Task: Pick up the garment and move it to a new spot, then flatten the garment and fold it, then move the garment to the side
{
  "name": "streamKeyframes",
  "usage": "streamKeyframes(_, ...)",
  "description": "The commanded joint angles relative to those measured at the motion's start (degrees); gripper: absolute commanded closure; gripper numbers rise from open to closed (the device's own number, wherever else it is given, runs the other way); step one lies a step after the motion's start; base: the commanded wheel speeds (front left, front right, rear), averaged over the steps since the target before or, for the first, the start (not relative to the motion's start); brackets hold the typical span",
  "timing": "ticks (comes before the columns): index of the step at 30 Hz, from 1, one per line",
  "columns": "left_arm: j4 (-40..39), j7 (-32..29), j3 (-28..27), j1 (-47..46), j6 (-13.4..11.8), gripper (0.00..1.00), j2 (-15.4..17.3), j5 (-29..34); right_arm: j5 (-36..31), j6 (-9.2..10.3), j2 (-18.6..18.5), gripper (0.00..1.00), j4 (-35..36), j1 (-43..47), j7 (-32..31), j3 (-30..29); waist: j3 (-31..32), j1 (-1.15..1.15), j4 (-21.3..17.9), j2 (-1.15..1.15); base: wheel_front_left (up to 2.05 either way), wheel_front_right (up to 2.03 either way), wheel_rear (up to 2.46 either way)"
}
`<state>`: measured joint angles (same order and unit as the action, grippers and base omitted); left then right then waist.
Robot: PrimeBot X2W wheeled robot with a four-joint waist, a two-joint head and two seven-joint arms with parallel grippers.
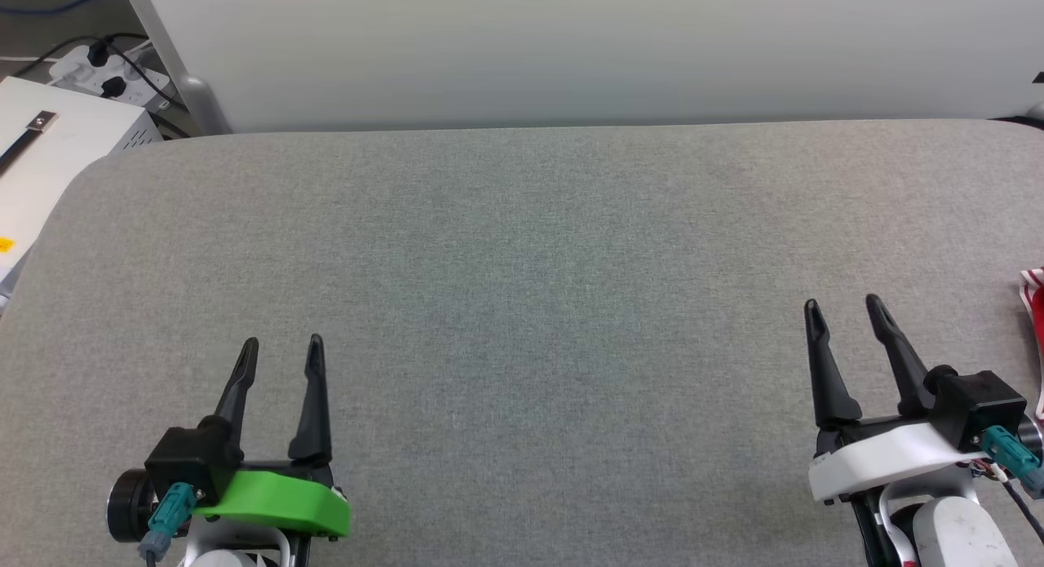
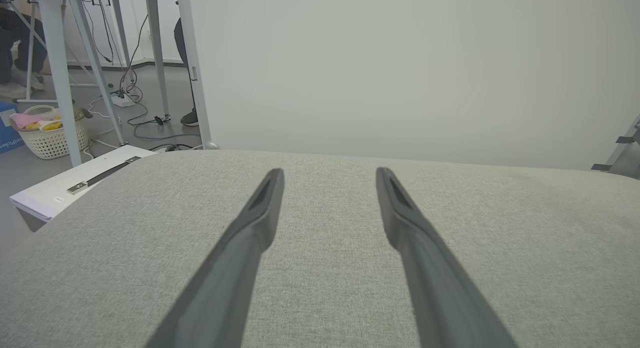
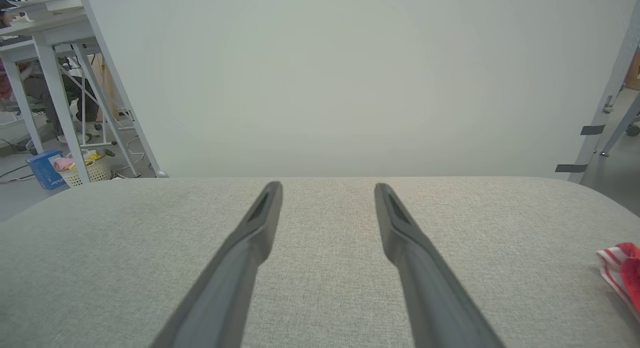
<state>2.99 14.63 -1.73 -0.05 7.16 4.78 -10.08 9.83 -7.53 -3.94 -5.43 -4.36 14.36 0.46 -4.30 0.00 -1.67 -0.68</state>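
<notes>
Head view, garment (image 1: 1034,302): a red patch with white-red striped trim lies at the far right edge of the frame, on the grey padded surface (image 1: 522,257). The frame edge cuts off the rest, so lettering and sleeves cannot be made out.
Right wrist view, garment (image 3: 622,270): the same striped edge and red fabric rest on the padding at the lower right, bunched rather than flat.
Right gripper (image 1: 842,303): nearest to the garment and just to its left, not touching it. Its fingers are spread wide with only bare padding between them.
Left gripper (image 1: 283,341): at the lower left, well apart from the garment. Its fingers are spread wide with nothing between them.
Surface: grey woven fabric with rounded corners.
White panel (image 1: 571,45): stands upright along the far edge of the surface.
White box (image 1: 49,143): beside the surface's far left corner, with a power strip (image 1: 106,73) and plugged cables behind it.
Floor, left wrist view: a pale basket (image 2: 47,137) holding pink and yellow items stands beside table legs.
</notes>
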Motion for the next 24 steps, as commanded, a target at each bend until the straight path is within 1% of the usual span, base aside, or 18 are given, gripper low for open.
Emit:
streamKeyframes(1, 0.0, -0.1, 0.0, 0.0, 0.0, 1.0, 0.0, 0.0, 0.0, 0.0, 0.0, 1.0, 0.0, 0.0, 0.0, 0.0, 0.0, 0.0, 0.0, 0.0, 0.0, 0.0, 0.0)
streamKeyframes(24, -0.5, -2.5, 0.3, 0.0, -1.2, 1.0, -0.3, 1.7, -1.6, 0.01, 0.2, 1.0, 0.9, 0.7, -2.4, -0.1, 0.7, 0.0, 0.3, 0.11, 0.0, 0.0, 0.0)
